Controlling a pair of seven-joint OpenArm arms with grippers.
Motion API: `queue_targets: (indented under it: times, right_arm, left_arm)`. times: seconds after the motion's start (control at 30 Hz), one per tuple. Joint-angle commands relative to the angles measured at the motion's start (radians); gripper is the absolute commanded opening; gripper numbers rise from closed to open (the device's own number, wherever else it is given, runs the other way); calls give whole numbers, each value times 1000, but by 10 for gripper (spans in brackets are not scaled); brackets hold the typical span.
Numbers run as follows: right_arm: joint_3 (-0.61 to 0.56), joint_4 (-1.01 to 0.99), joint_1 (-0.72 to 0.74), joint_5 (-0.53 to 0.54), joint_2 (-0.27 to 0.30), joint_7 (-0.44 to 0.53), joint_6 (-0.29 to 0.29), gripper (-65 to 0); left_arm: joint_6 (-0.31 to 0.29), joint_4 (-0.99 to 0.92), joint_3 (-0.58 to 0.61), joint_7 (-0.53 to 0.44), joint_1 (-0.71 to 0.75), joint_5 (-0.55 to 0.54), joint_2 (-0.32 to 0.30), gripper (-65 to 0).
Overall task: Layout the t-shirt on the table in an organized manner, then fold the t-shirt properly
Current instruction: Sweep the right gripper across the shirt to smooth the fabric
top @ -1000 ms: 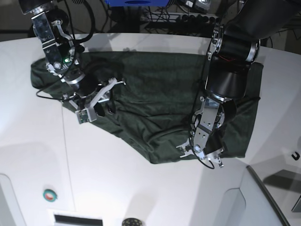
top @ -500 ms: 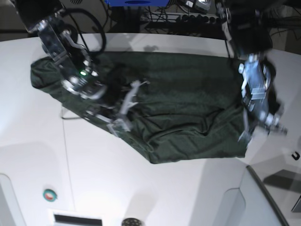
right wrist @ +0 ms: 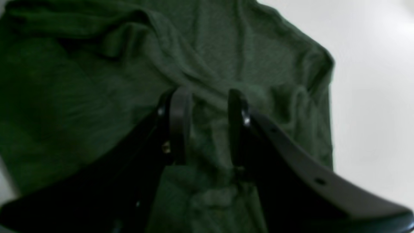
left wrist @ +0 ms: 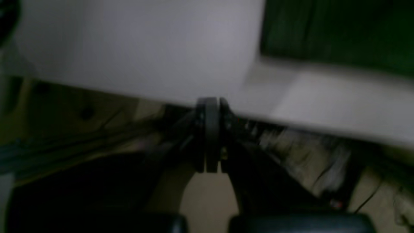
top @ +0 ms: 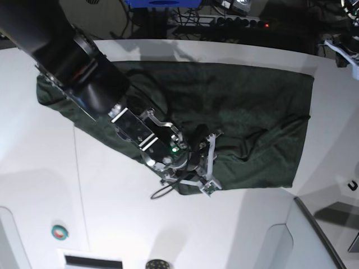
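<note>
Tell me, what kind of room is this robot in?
Probably a robotics lab or workshop. A big white table holds a green t-shirt, and behind it there is a power strip with tangled cables.

One t-shirt point(top: 224, 106) lies on one tabletop point(top: 112, 213); it is the only garment in view. Two robot arms show in the base view: one reaches across the cloth, and only a small part of the other shows at the top right corner. There are two hands, one per arm: the right hand point(right wrist: 203, 126) has two fingers with a gap between them, and the left hand point(left wrist: 212, 136) has two fingers pressed together. One thin dark seam line point(top: 81, 202) runs across the tabletop. One small round green button point(top: 59, 231) sits near the front edge. One small dark hook-shaped piece point(top: 352, 185) sits at the right edge.
</note>
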Motion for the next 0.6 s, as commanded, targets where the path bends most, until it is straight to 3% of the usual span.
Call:
queue_targets:
  times: [0.0, 0.17, 0.27, 0.33, 0.57]
  right_arm:
    - [-11, -26, 45, 4, -24, 41, -3, -417]
    - [-25, -199, 107, 4, -46, 176, -21, -344]
    - [-25, -271, 133, 4, -42, 215, -130, -345]
    - [-25, -299, 139, 4, -41, 217, -168, -348]
    - [-11, -305, 137, 8, -26, 219, -161, -351]
  left_arm:
    - [2, 13, -30, -7, 24, -40, -9, -650]
    - [2, 13, -88, -7, 36, -88, -3, -650]
    - [2, 13, -83, -9, 27, -88, -1, -650]
    - [2, 13, -82, -9, 13, -94, 14, -650]
    - [2, 21, -56, -9, -106, -42, 70, -650]
